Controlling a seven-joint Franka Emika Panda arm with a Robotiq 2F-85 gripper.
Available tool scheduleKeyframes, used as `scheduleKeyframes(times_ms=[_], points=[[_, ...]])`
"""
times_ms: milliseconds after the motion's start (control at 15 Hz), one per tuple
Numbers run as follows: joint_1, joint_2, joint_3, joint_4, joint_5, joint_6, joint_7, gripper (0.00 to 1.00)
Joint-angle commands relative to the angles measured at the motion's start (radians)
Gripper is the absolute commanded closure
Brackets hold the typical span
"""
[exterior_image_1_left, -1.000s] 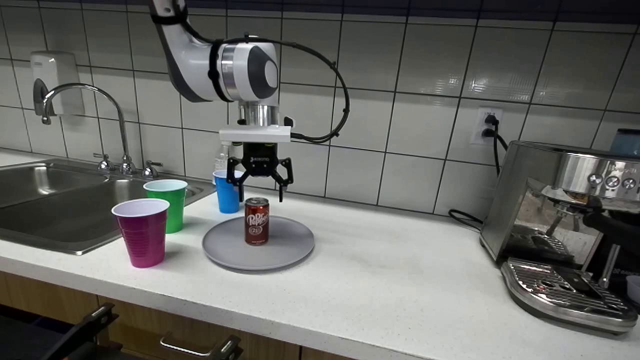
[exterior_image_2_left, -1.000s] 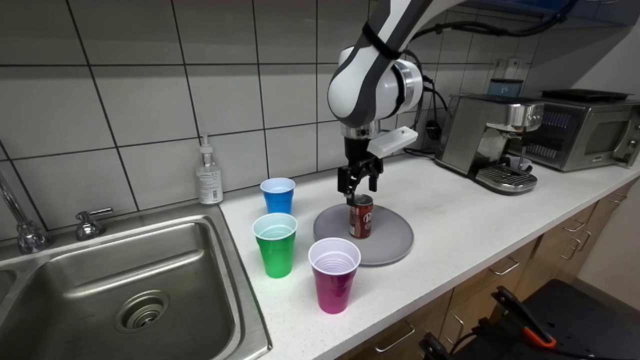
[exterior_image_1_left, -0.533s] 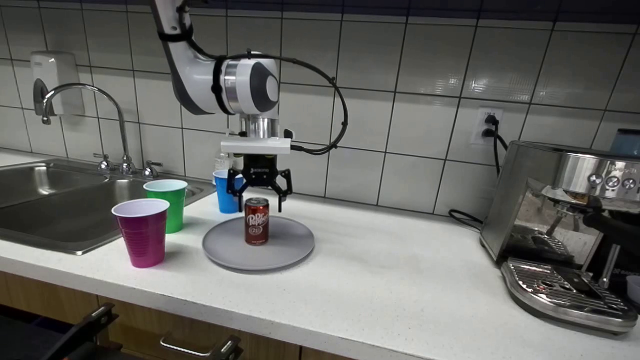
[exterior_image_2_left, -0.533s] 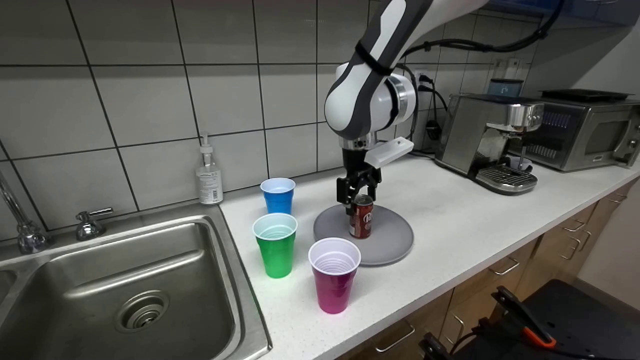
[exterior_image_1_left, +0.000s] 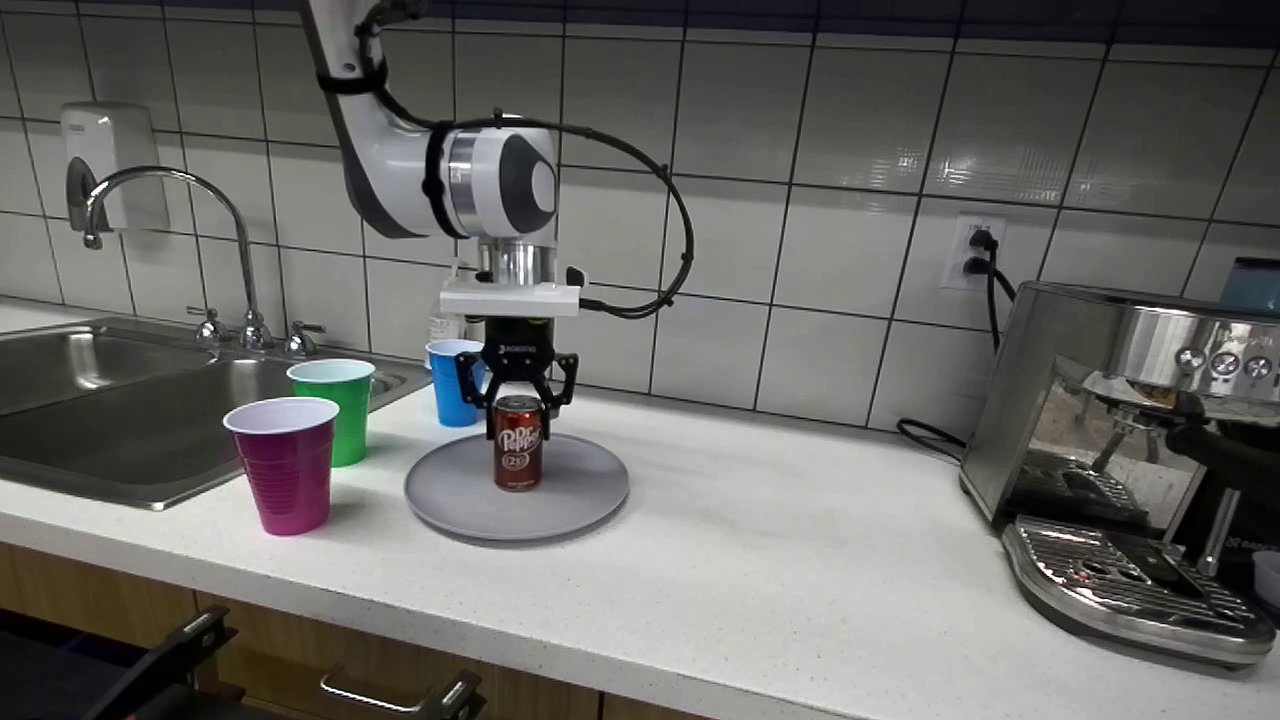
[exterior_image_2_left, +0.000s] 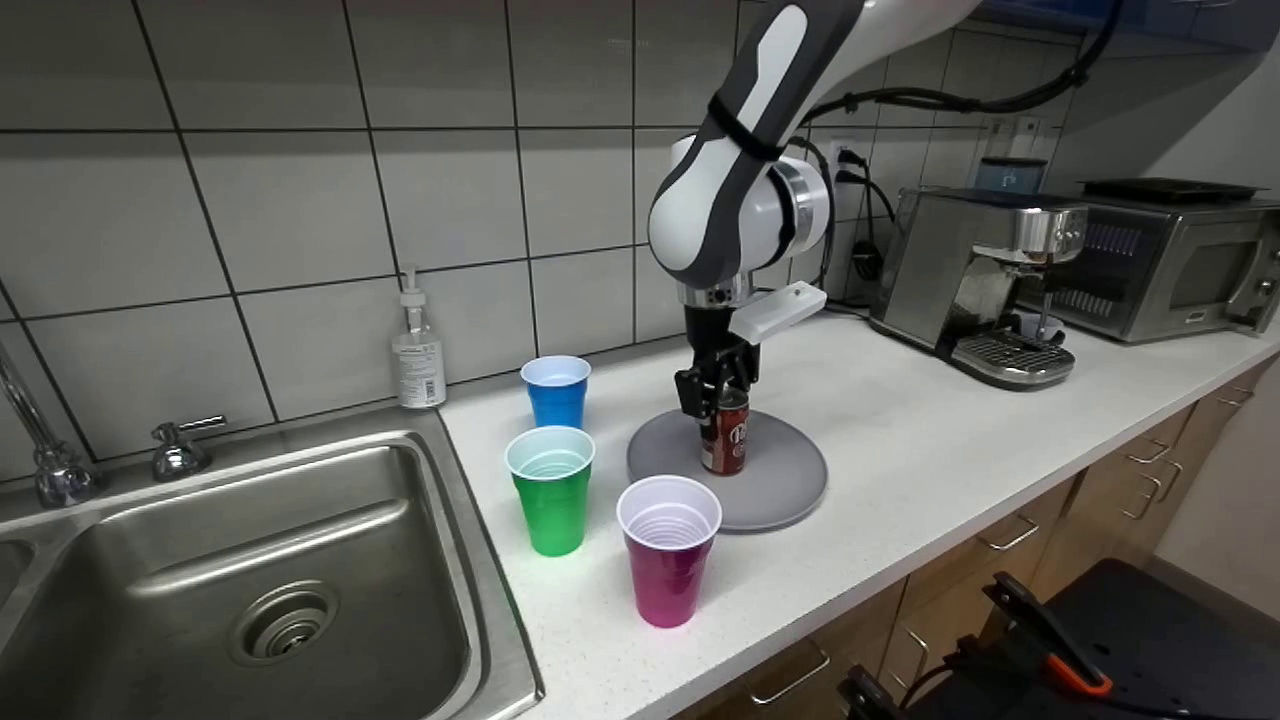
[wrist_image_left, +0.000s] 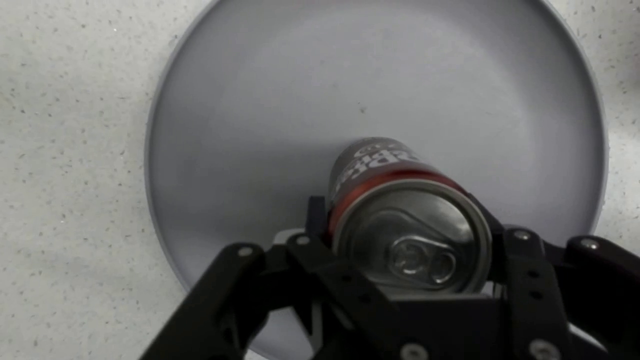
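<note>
My gripper (exterior_image_1_left: 518, 425) points straight down and is shut on a dark red Dr Pepper can (exterior_image_1_left: 518, 468). Its black fingers press on both sides of the can's upper part, as the wrist view shows at the can's lid (wrist_image_left: 415, 235). The can stands upright on a round grey plate (exterior_image_1_left: 585, 490) and appears to rest on it. In an exterior view the gripper (exterior_image_2_left: 722, 400) partly covers the can (exterior_image_2_left: 727, 450). A purple cup (exterior_image_2_left: 668, 580), a green cup (exterior_image_2_left: 555, 510) and a blue cup (exterior_image_2_left: 557, 400) stand beside the plate, upright, toward the sink.
A steel sink (exterior_image_2_left: 480, 560) with a faucet (exterior_image_1_left: 245, 270) lies past the cups. A pump bottle (exterior_image_2_left: 418, 365) stands by the tiled wall (exterior_image_1_left: 740, 240). An espresso machine (exterior_image_1_left: 1080, 420) and a microwave (exterior_image_2_left: 1180, 265) stand farther along the white counter (exterior_image_1_left: 800, 560).
The gripper has come down around the can and its fingers have closed on it. The can has shifted slightly on the plate. The cups and plate have not moved.
</note>
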Motion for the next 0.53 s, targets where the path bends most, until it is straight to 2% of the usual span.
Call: scheduleKeyframes(times_ms=[0, 467], points=[[0.004, -0.001, 0.004, 0.006, -0.022, -0.009, 0.026, 0.62], [-0.012, -0.073, 0.018, -0.044, 0.006, -0.011, -0.007, 0.62]])
